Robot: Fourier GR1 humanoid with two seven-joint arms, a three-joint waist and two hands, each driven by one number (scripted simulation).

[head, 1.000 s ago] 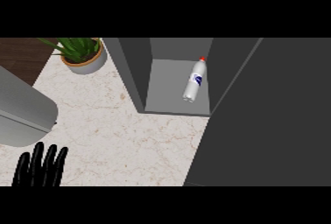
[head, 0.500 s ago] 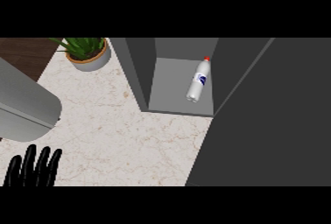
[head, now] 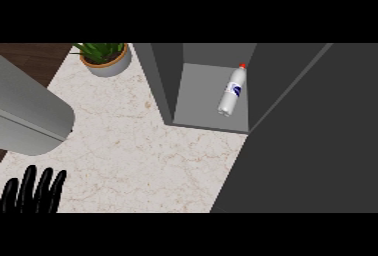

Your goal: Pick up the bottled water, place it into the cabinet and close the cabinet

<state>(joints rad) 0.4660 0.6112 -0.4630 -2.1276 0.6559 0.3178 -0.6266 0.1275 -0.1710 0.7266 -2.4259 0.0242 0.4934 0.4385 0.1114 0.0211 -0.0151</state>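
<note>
The bottled water (head: 232, 95), white with a red cap and a blue label, lies inside the open cabinet (head: 167, 80) on its grey floor, cap pointing away from me. The cabinet's dark door (head: 310, 150) stands open and fills the right side of the head view. My left hand (head: 33, 192) shows at the lower left edge, open with its fingers straight up, resting over the marble counter (head: 148, 160) and well apart from the cabinet. It holds nothing. My right hand does not show.
A potted green plant (head: 105, 57) stands at the counter's back left, just left of the cabinet. A large rounded grey shape (head: 29, 115) covers the left edge above my hand. Dark wood floor (head: 29, 55) lies beyond the counter's left edge.
My left hand has slid a little to the left along the lower edge. The cabinet and bottle have drifted slightly right in the view; the bottle has not moved inside the cabinet.
</note>
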